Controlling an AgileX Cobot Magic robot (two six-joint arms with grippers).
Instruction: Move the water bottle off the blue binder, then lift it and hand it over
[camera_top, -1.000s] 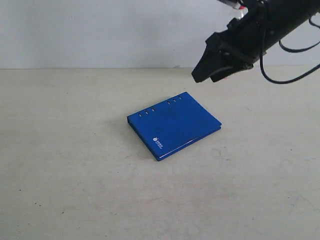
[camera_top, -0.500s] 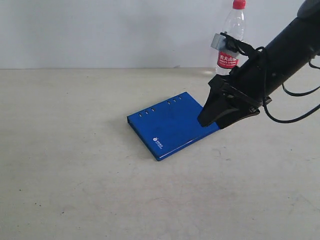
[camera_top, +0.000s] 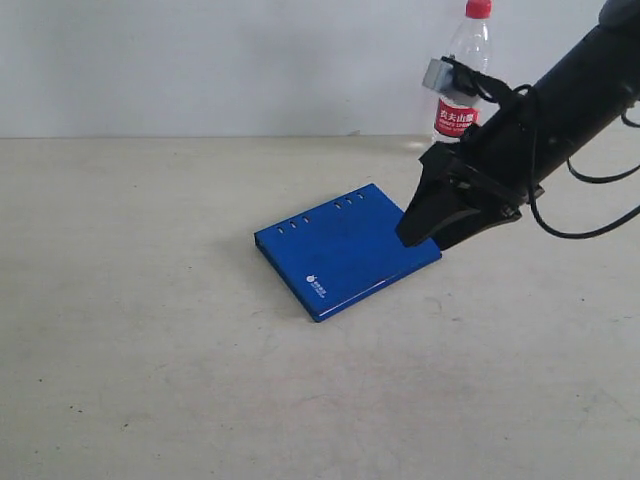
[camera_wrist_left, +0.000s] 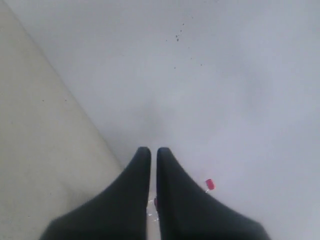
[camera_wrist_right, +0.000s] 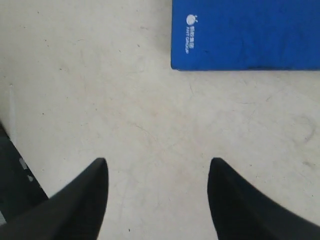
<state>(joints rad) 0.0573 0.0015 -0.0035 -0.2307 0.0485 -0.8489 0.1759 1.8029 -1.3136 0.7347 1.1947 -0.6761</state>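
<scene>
Well, the right claw (camera_wrist_right: 159, 161) is partly open with nothing in it, hanging low over the table (camera_top: 150, 350). The blue binder (camera_top: 345, 250) lies flat just in front of its tips. The water bottle (camera_top: 466, 70) stands upright behind the claw, off the binder and close to the wall (camera_top: 200, 60). The left claw (camera_wrist_left: 153, 150) is squeezed closed and points at the wall.

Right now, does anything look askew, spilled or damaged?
Nothing spilled or damaged. The binder lies flat, only turned askew on the table; the bottle stands upright behind the right arm, off the binder.
</scene>
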